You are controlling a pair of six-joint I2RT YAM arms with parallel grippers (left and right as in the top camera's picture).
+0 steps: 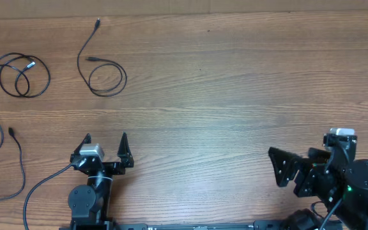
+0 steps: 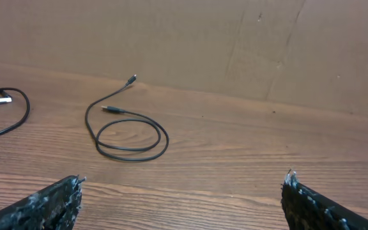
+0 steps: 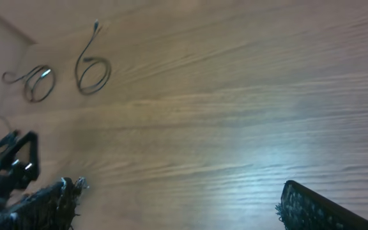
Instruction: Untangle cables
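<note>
Guessing nearly done: cables (image 1: 126, 78) lie separate; left end effector (image 1: 105, 135), right end effector (image 3: 181, 188) both gape empty; far-left coil (image 1: 19, 72) next.

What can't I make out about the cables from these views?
Left-edge cable: the overhead frame's left edge cuts it off; the rest is unseen.
Coiled cable: too small overhead to tell crossing from knot; the left wrist view crops it.
Looped cable: plug type too small everywhere, blurred in the right wrist view.
</note>
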